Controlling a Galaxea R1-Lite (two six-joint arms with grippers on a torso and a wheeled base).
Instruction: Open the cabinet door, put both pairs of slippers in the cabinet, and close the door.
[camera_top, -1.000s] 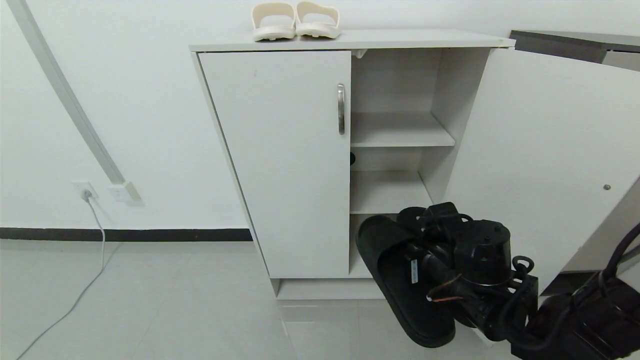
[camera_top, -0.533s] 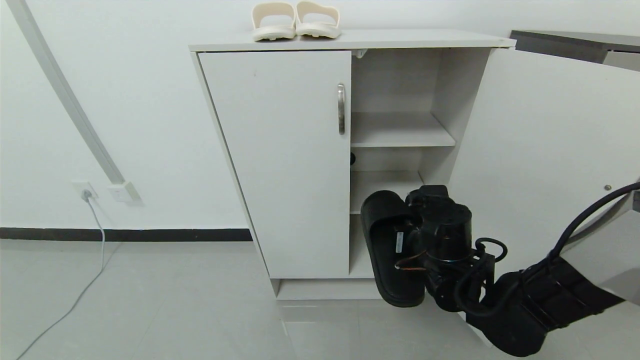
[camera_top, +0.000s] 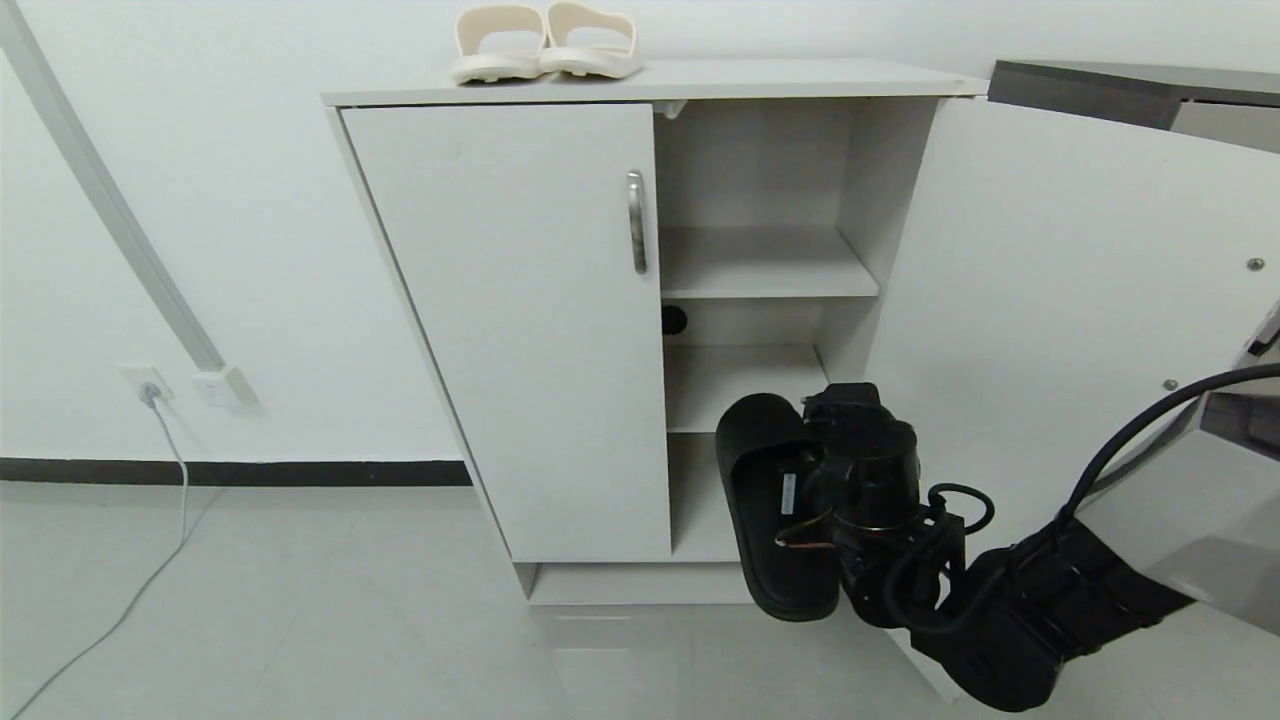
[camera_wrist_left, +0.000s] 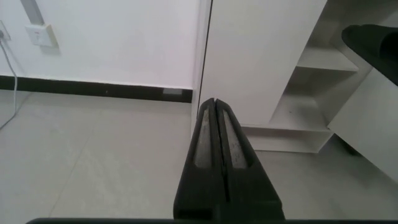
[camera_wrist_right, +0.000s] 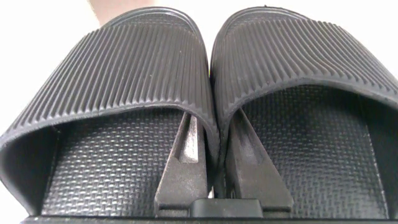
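The white cabinet (camera_top: 520, 330) has its right door (camera_top: 1050, 300) swung open and its left door shut. A pair of black slippers (camera_top: 775, 500) hangs in front of the lower shelves, toes up, pinched together by my right gripper (camera_top: 835, 470). In the right wrist view the fingers (camera_wrist_right: 186, 165) clamp the two inner strap edges of the black slippers (camera_wrist_right: 211, 93). A pair of cream slippers (camera_top: 545, 42) rests on the cabinet top. My left gripper (camera_wrist_left: 215, 118) is shut on nothing, held well back from the cabinet.
Three shelves (camera_top: 760, 265) show inside the open right half. A wall socket with a grey cable (camera_top: 150, 395) sits at the left. A grey unit (camera_top: 1130, 90) stands behind the open door. Bare tiled floor (camera_top: 300, 620) lies in front.
My right arm has carried the black slippers toward the lower cabinet opening, turning them more upright. The whole head view has shifted a little.
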